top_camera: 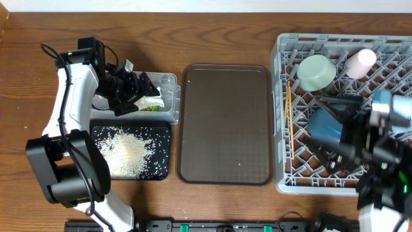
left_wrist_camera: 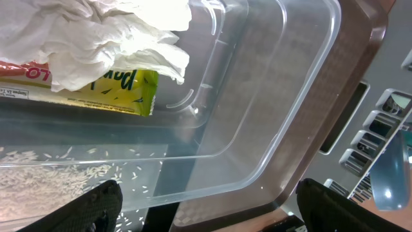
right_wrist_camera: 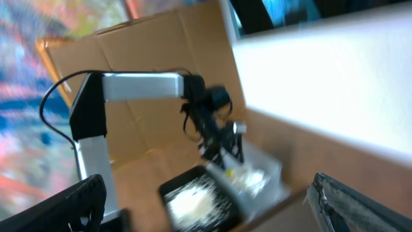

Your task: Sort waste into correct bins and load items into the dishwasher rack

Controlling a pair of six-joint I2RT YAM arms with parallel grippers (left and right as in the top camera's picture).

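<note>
A brown wooden table is being used as the one support here. Four things are being carried directly on it. A clear tub is being held at the left rear, with a black tray just in front of it. A brown serving tray is being borne in the middle, just beside both, and a grey rack at the right, close beside that tray.

Rice grains on black tray

Robot lab: cardboard screen, wooden table
</note>
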